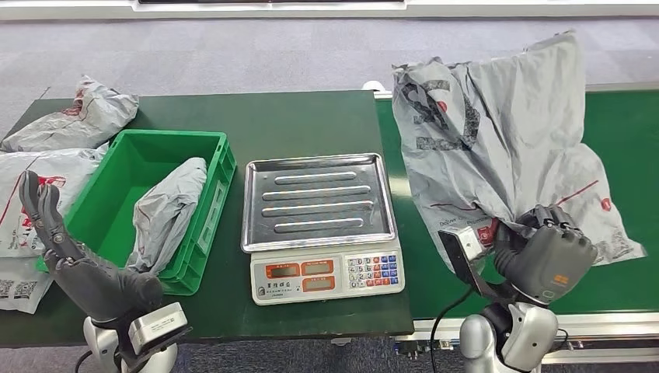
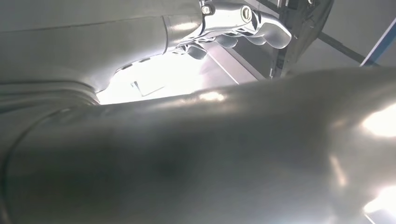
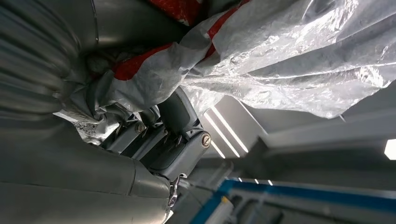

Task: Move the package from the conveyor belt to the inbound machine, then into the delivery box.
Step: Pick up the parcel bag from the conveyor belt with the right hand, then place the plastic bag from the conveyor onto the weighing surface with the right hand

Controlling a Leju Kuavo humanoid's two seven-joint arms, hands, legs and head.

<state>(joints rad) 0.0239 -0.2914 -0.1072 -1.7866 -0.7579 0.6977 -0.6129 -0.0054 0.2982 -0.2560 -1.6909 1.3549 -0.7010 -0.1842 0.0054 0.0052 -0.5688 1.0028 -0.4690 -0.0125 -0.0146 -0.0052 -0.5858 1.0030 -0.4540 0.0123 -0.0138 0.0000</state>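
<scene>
Right hand (image 1: 544, 260) grips the grey package (image 1: 497, 148) above the conveyor belt's (image 1: 629, 148) near edge; left hand (image 1: 74, 260) spread.

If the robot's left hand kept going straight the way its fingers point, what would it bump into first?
Probably the grey packages lying left of the green bin. The left hand is open, fingers pointing forward and slightly left toward them. Height is hard to judge, so it might pass above them.

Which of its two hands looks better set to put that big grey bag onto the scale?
The right hand: its fingers already grip the crumpled grey plastic mailer bag, raised over the green conveyor belt beside the silver-trayed scale. The left hand holds nothing, by the green plastic crate.
</scene>
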